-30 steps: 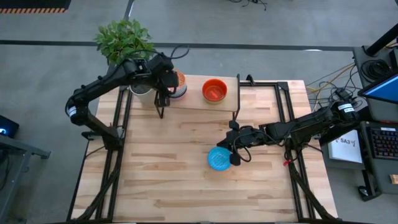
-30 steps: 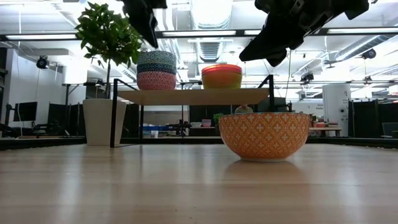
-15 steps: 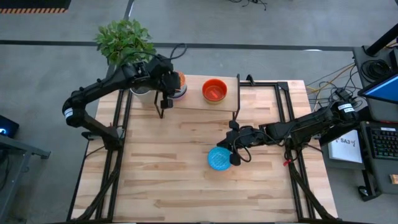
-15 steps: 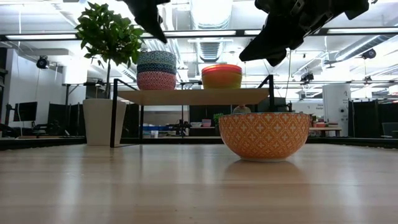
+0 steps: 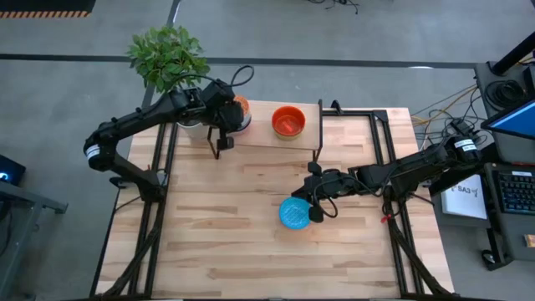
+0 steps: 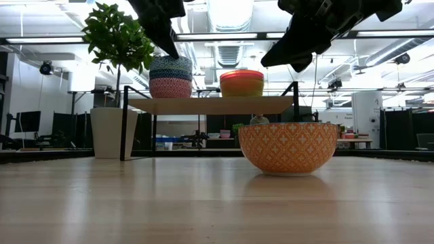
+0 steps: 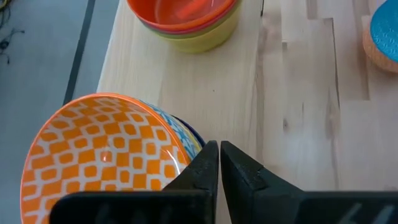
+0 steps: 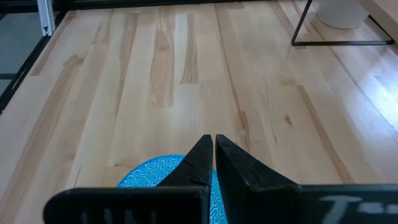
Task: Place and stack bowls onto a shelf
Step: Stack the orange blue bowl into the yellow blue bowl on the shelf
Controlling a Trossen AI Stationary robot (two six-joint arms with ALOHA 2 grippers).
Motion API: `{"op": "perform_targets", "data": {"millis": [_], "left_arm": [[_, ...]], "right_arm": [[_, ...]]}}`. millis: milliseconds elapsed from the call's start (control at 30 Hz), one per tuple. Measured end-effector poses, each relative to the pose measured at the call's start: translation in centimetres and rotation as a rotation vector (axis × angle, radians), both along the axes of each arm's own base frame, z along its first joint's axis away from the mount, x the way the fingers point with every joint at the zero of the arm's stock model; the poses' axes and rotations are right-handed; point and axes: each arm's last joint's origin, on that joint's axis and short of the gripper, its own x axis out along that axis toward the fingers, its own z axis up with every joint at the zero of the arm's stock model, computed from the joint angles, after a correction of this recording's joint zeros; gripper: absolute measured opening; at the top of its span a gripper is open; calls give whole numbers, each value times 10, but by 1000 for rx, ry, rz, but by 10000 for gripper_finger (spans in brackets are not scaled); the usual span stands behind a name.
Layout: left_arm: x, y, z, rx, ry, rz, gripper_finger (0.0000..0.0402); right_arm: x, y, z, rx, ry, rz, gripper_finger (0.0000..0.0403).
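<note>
- Bowl left on the tabletop (image 5: 209,217), orange-patterned outside and bright blue inside (image 6: 288,148), sitting at about 5 o'clock from the table's middle in the high view; upright, alone, not yet on the shelf.
- Right gripper (image 8: 213,138) directly over that bowl's rim on the 2 o'clock side, fingers pressed together on nothing; no change from a second ago, waiting above the bowl rather than gripping it.
- Shelf (image 6: 210,105) at the table's 12 o'clock edge, carrying two stacks well apart from the lone bowl.
- Right stack (image 5: 288,121) topped by a red-orange bowl, untouched.
- Left stack (image 6: 171,78) topped by a bowl checked orange inside (image 7: 99,155), sitting tilted on the ones beneath.
- Left gripper (image 7: 219,146) just beside that stack, at its 7 o'clock in the high view; fingers wide apart a second ago, now drawn fully together and empty, clear of the bowl's wall.
- Likely meaning: placement on the left stack not yet finished, with the closing of the fingers meant for pushing the top bowl into place.
- Remaining after that, judged from the layout: only the blue-lined bowl visibly still to lift and stack, most plausibly by the right arm already above it.
- Potted plant (image 5: 167,54) beyond the shelf's 10 o'clock corner, no part of the job.
</note>
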Motion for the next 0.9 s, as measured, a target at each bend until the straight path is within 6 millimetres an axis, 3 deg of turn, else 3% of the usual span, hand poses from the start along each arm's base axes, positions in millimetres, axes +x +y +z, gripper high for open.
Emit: {"op": "perform_targets", "data": {"millis": [300,533,900], "left_arm": [[2,-1,5,5,-54,19,0],[13,6,23,112,-285,23,0],[20,15,-14,189,-218,110,0]], "right_arm": [[0,0,0,2,0,-1,9],[0,0,0,0,0,0,9],[0,1,0,-7,0,6,9]]}}
